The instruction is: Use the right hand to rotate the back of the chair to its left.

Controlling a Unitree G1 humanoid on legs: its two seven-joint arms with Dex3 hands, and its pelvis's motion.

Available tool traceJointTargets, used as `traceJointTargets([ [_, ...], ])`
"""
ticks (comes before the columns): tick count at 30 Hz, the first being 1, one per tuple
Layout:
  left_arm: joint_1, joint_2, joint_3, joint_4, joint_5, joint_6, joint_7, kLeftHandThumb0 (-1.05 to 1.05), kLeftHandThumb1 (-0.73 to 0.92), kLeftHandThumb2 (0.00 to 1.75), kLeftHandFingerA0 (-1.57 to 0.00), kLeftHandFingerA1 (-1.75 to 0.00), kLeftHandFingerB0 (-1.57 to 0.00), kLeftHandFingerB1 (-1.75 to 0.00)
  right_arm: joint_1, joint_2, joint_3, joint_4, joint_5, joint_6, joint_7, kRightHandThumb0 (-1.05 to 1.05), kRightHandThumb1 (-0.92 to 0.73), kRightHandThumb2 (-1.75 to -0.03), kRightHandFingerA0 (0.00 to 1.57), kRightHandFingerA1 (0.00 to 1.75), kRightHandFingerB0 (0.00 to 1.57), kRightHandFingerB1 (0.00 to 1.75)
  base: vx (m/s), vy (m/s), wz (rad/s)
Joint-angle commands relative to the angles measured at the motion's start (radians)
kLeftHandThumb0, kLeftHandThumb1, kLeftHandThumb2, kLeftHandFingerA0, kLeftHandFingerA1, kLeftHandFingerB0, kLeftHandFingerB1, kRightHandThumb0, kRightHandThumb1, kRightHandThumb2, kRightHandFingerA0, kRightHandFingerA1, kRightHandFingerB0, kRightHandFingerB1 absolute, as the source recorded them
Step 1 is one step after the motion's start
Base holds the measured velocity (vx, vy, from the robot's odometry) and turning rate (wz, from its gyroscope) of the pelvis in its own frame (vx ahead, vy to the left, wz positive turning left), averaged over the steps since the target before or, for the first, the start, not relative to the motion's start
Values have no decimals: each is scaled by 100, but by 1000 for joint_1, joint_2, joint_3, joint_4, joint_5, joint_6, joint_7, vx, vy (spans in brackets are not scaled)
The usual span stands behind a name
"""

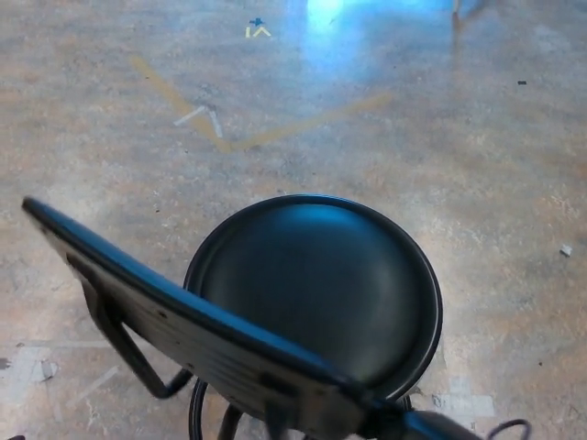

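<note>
A black chair with a round seat [316,284] stands right below me in the head view. Its curved backrest [183,321] now runs slantwise, from the upper left near the picture's left edge down to the bottom middle. Its metal struts [119,335] show under it at the left. My right hand [431,427] is a dark rounded shape at the bottom edge, touching the backrest's near right end. Too little of it shows to tell its state. My left hand does not show.
The chair stands on bare, mottled concrete floor. Yellow tape lines [303,119] and white tape marks [206,117] lie on the floor beyond the chair. A small white scrap [566,249] lies at the right, and worn white patches [32,367] at the lower left.
</note>
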Motion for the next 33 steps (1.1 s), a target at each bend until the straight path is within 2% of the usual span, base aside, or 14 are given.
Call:
traceJointTargets([
  [1,-1,-2,-9,17,15,33,7,-81,40,82,-45,-47,-36,-40,-58,96,92,-32,-111,118,20,-74,-45,-80,0,16,0,0,0,0,0],
  [2,-1,-2,-10,17,15,33,7,-81,40,82,-45,-47,-36,-40,-58,95,95,-34,-111,123,18,-74,-45,-80,0,16,0,0,0,0,0],
  [3,0,-2,-8,19,12,37,5,-80,38,80,-40,-45,-38,-41,-72,107,111,-32,-129,138,21,-49,-38,-53,0,12,0,0,0,0,0],
  [4,7,-4,-2,22,5,47,4,-81,47,56,-43,-39,-46,-35,-141,137,168,-30,-191,184,70,-56,-35,-66,0,18,0,0,0,0,0],
  [11,5,5,9,30,1,65,3,-83,47,56,-43,-40,-47,-35,-309,209,298,-17,-298,323,153,-52,-21,-63,0,28,0,8,0,0,0],
  [13,8,8,-6,31,21,64,20,-84,49,56,-44,-39,-46,-35,-386,279,358,2,-359,389,176,-27,-28,-69,0,37,0,19,0,0,0],
  [18,15,-2,-14,30,22,61,16,-82,48,56,-44,-39,-46,-35,-447,347,435,47,-397,441,151,-21,-28,-52,0,29,0,19,0,0,0],
  [20,14,-13,-10,28,17,57,11,-79,48,56,-43,-39,-46,-35,-459,356,456,51,-422,448,114,-6,-36,-65,0,33,1,19,0,0,-3],
  [22,19,-16,-9,27,17,55,14,-79,39,81,-38,-45,-42,-43,-451,336,451,41,-421,452,101,-12,-34,-65,0,34,0,18,0,0,0],
  [23,19,-17,-6,27,14,56,12,-82,44,58,-45,-41,-45,-35,-435,320,432,37,-408,448,77,15,-42,-53,0,36,0,26,0,0,0],
  [25,19,-17,-2,27,11,58,10,-81,47,56,-44,-40,-46,-34,-395,273,373,32,-382,435,5,21,-49,-57,0,35,1,25,0,0,0],
  [29,20,-14,1,28,10,58,9,-84,38,74,-41,-45,-43,-40,-281,162,214,-29,-337,404,-143,-16,-53,-58,4,34,4,25,0,0,11],
  [30,21,-13,2,28,9,59,9,-81,47,56,-42,-40,-46,-35,-238,131,155,-57,-317,396,-176,-30,-52,-59,5,34,9,27,0,0,10],
  [33,26,-14,8,29,5,62,6,-81,47,56,-43,-39,-46,-35,-122,48,-11,-70,-278,317,-328,-50,-58,-61,6,35,7,27,0,0,3],
])
